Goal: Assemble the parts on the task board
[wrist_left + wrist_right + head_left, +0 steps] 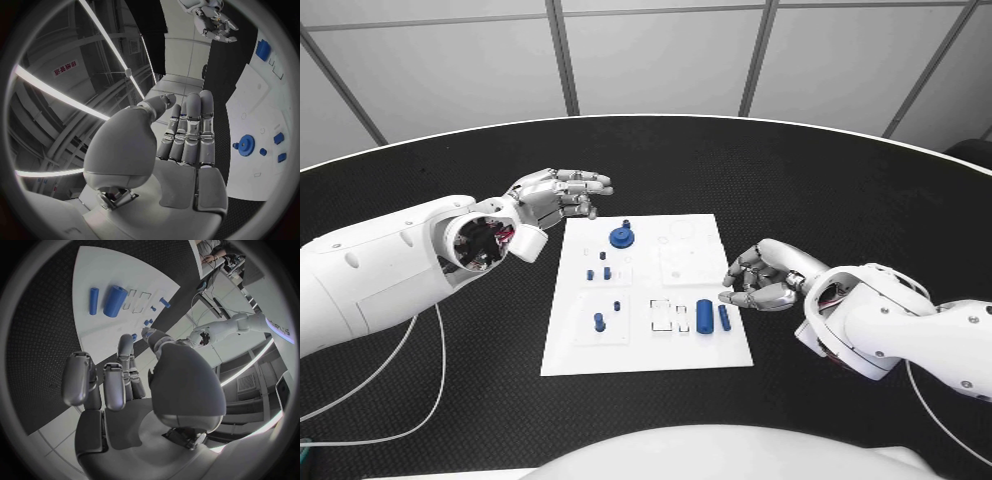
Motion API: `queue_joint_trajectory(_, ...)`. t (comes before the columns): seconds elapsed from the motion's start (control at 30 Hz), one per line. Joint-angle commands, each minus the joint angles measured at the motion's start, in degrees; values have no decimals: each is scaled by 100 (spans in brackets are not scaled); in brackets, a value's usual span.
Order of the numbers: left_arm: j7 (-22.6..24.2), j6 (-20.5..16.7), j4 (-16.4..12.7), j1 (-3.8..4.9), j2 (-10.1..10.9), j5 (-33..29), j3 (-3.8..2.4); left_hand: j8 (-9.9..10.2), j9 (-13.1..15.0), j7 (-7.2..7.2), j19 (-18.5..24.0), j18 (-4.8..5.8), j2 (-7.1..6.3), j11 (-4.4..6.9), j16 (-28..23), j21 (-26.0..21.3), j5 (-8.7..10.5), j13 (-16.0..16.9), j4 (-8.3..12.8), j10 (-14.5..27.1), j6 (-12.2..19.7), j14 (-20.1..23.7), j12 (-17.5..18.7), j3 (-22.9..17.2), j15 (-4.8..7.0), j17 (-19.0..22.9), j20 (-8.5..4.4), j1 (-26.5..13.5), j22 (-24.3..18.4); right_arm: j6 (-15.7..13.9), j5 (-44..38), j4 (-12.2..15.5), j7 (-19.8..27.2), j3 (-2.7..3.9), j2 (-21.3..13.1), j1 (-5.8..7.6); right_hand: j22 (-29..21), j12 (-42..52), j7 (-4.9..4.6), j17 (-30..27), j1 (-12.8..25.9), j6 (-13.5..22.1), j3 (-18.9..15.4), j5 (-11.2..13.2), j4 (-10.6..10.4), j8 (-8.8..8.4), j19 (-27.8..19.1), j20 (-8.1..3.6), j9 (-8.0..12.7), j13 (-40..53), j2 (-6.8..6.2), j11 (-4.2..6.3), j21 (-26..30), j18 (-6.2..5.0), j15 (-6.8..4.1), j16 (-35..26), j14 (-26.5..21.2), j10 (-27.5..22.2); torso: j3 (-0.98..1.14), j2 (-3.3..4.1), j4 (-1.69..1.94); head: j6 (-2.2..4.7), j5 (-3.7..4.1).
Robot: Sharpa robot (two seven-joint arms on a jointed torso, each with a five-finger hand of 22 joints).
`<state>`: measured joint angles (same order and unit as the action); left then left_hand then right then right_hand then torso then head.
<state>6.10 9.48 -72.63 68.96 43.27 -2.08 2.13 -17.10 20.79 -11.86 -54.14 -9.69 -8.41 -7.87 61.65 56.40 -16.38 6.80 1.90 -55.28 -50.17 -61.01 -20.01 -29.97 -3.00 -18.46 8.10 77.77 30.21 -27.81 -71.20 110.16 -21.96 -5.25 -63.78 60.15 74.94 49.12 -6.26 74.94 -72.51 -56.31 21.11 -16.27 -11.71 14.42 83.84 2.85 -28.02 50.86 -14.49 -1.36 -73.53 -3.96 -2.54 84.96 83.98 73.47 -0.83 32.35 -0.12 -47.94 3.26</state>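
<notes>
Both robot hands, left (560, 198) and right (762, 275), hover empty beside the task board (643, 345); the right could knock the nearby blue cylinders (705, 317) rolling

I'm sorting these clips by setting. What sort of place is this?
Likely a robotics lab or test cell: a round black table, a white task board with small blue parts, and panelled walls behind.
</notes>
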Motion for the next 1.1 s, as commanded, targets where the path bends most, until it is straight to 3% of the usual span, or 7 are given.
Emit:
queue_joint_trajectory(0.03, 1, 9, -5, -2, 3, 0, 0, -37, 6, -2, 36, -93, 6, -9, -31, -14, -17, -5, -6, 41, -4, 42, -23, 43, -13, 7, -2, 48, -5, 6, -329, -9, -327, -8, 65, -56, 788, 781, 1, 651, 131, 85, -142, 69, -206, 115, 359, -16, -60, 823, 31, -5, -85, 95, -34, 47, 442, 120, -6, 10, 5, -11, 53)
queue_joint_trajectory(0.2, 5, 13, -17, -4, 16, 0, 1, -39, 6, -1, 38, -93, 10, -9, -33, -16, -17, -6, -12, 42, -4, 45, -24, 45, -15, 9, 0, 43, -7, 24, -515, -102, -666, -27, 217, -124, 835, 1776, 7, 715, 142, 171, -370, 123, -431, 261, 364, -13, -151, 1807, 85, 0, -150, 105, -30, 89, 452, 436, -26, 21, 17, -22, 99)
queue_joint_trajectory(0.4, 10, 2, -50, -5, 46, 0, 1, -40, 6, -1, 40, -92, 12, -10, -34, -17, -17, -6, -19, 43, -4, 45, -25, 47, -16, 10, 1, 37, -7, 69, -791, -258, -961, -36, 451, -255, 907, 2433, 20, 857, 275, 260, -704, 95, -491, 459, 384, -8, -283, 2456, 200, -5, -268, 126, -29, 174, 479, 660, -28, 39, 36, -20, 130)
queue_joint_trajectory(0.5, 12, -3, -66, -5, 61, 0, 1, -40, 6, -1, 40, -92, 12, -10, -34, -17, -17, -6, -19, 43, -4, 45, -25, 47, -16, 10, 1, 37, -7, 69, -833, -327, -1027, -37, 532, -300, 920, 2505, 28, 872, 388, 316, -888, -235, -490, 552, 385, -12, -360, 2550, 252, 1, -279, 127, -34, 185, 480, 665, -27, 42, 33, -25, 126)
queue_joint_trajectory(1.0, 8, -39, -127, -4, 127, -1, 1, -41, 7, -1, 42, -92, 20, -10, -35, -21, -18, -8, -30, 44, -2, 47, -26, 49, -17, 12, 2, 29, -10, 268, -876, -522, -1131, -37, 781, -353, 926, 2522, 42, 870, 565, 349, -1065, -274, -504, 646, 383, -14, -435, 2594, 345, 9, -273, 126, -38, 186, 479, 657, -20, 52, 30, -60, 96)
queue_joint_trajectory(1.1, 7, -44, -137, -4, 136, -1, 1, -41, 7, -1, 42, -92, 20, -10, -35, -21, -18, -8, -30, 44, -2, 47, -26, 49, -17, 12, 2, 29, -10, 316, -877, -543, -1139, -37, 808, -355, 923, 2516, 42, 863, 571, 349, -1070, -273, -504, 650, 382, -15, -438, 2589, 349, 10, -266, 125, -39, 183, 477, 652, -27, 47, 35, -70, 93)
